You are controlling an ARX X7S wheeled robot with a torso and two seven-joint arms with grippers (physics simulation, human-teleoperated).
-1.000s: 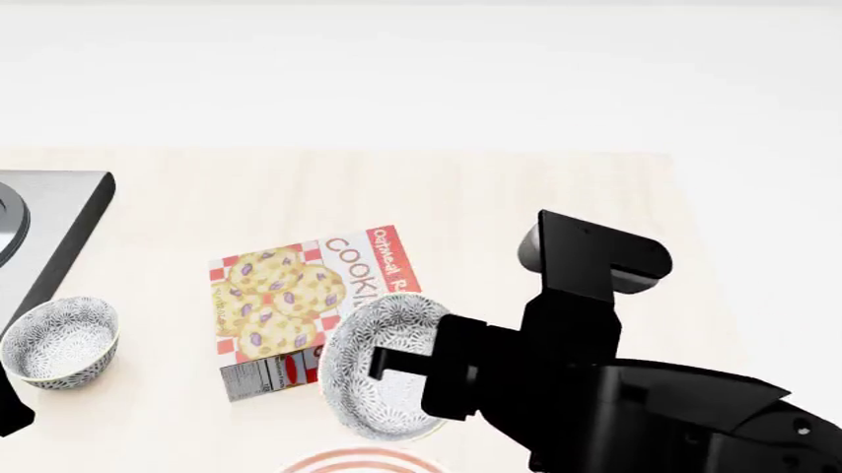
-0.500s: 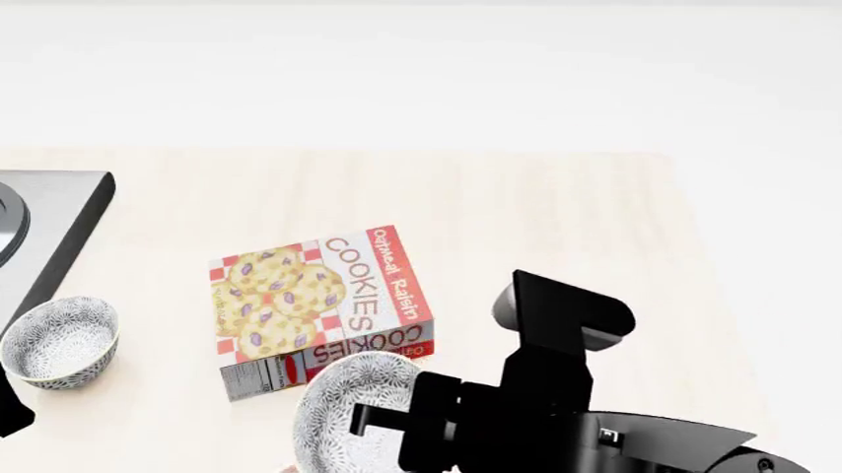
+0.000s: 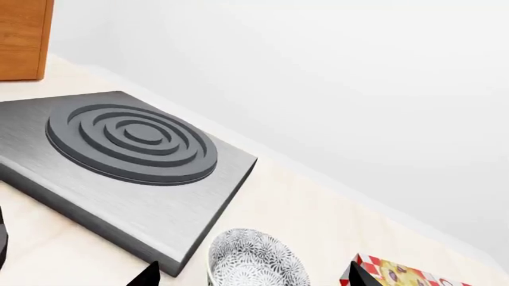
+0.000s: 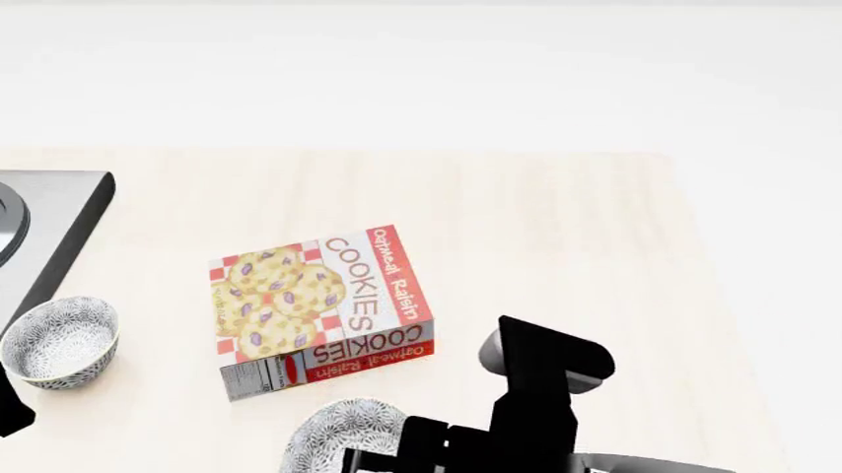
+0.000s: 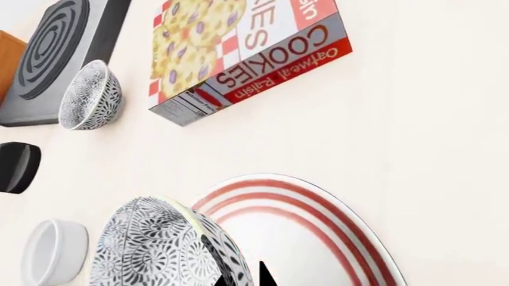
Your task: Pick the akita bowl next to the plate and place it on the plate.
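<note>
While pinching the stiff, likely slippery speckled grey-and-white akita bowl (image 5: 163,247) by its rim, the right gripper (image 5: 238,275) is carrying it over the red-ringed white plate (image 5: 318,238); the left jaws' state cannot be told.

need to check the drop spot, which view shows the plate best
The right wrist view: the plate shows most of its red-ringed face there, with the akita bowl in the right gripper over its edge. The head view and the left wrist view do not show the plate at all.
</note>
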